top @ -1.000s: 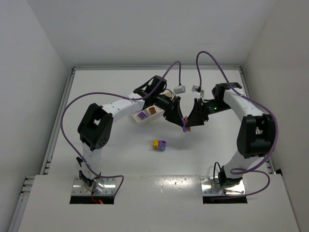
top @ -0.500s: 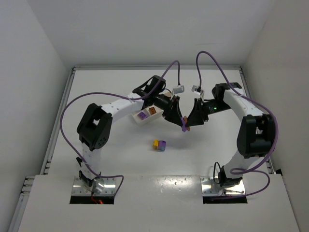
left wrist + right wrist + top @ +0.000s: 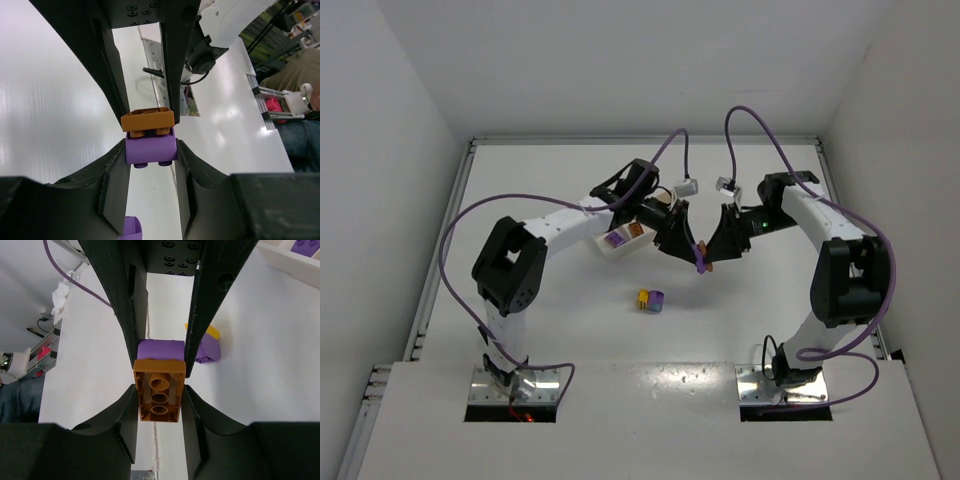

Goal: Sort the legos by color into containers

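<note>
The white tray (image 3: pixel 611 252) sits just behind the left gripper (image 3: pixel 150 150), which clamps a purple brick (image 3: pixel 150 146). Meeting it tip to tip, the right gripper (image 3: pixel 160 390) clamps the orange brick (image 3: pixel 159 397) stuck to the purple one, likely to pull the two apart for sorting. A yellow-and-purple stack (image 3: pixel 651 300) lies on the table beneath both.

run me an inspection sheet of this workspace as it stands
surface: white table, no spill seen
job's things: white tray holding a purple lego and an orange lego; joined purple brick and orange brick held between both grippers; yellow-and-purple stack loose on the table
clutter: nothing seen
grippers: left gripper shut on purple brick; right gripper shut on orange brick
cables: purple cables looping above both arms
surroundings: white walls; person partly visible past the table
</note>
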